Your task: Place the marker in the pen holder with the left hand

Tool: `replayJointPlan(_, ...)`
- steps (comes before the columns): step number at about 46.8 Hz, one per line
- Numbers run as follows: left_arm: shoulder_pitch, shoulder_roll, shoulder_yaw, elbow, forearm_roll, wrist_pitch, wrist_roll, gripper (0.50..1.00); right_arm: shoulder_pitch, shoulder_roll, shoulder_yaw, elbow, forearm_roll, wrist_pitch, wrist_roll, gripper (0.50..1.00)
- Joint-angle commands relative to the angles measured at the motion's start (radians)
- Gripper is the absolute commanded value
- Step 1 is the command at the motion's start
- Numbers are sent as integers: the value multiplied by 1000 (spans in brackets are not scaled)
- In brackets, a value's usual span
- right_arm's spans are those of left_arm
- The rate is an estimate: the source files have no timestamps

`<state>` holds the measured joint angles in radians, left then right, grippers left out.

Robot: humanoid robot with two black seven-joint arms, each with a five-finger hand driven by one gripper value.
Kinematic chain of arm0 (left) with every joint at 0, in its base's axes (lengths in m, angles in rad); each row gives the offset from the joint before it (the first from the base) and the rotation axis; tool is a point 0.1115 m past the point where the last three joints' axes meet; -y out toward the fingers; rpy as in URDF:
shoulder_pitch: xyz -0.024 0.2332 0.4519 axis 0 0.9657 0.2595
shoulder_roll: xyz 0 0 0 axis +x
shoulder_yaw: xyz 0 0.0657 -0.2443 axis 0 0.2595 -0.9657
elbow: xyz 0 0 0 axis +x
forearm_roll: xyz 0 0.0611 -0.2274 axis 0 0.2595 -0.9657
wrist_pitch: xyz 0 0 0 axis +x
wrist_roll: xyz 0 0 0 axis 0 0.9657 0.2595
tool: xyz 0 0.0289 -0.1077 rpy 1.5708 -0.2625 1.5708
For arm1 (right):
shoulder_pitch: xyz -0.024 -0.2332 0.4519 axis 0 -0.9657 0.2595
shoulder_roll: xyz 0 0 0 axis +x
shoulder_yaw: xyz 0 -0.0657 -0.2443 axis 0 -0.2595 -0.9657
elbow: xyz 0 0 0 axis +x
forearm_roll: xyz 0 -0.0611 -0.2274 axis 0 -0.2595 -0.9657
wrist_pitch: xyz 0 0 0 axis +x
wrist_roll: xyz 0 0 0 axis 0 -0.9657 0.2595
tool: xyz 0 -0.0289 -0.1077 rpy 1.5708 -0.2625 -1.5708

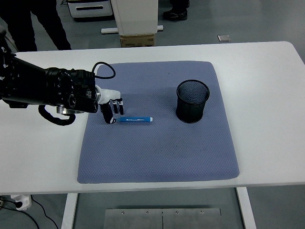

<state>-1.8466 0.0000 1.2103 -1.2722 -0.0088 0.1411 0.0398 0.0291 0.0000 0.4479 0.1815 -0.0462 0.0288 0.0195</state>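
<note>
A white tabletop (267,86) fills most of the view, and a blue-grey textured mat (157,143) lies spread across its middle. Beyond the far edge the floor (248,21) is grey, with a cardboard box (137,40) at 12 o'clock under a white cabinet-like unit (134,16); a person's dark trouser legs (45,24) stand at 11 o'clock and dark shoes (175,13) near 12. A small grey square object (224,37) lies on the floor at 1 o'clock. No writing is legible on the box or elsewhere.

The left hand (110,106) reaches in from 9 o'clock over the mat's left part, its fingers (110,116) loosely curled downward and holding nothing, their tips just beside the marker's left end. The marker (135,119) lies flat on the mat, blue with a white tip pointing toward 3 o'clock; its label print is too small to read. The black mesh pen holder (192,101) stands upright on the mat at 2 o'clock of the marker, well apart from it
</note>
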Motion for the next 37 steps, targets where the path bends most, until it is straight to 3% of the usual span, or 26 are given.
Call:
replayJointPlan(1,0,0,0,1,3,-2,0,648,0,0,0,0,0,0,0,1000)
replayJointPlan(18,9,0,-8,-1,4,-6,0,681,0,0,0,1,0,-1,-1,1000)
replayJointPlan(37,21,0,-11,1,18,-6,0,684,0,0,0,0,0,0,0,1000)
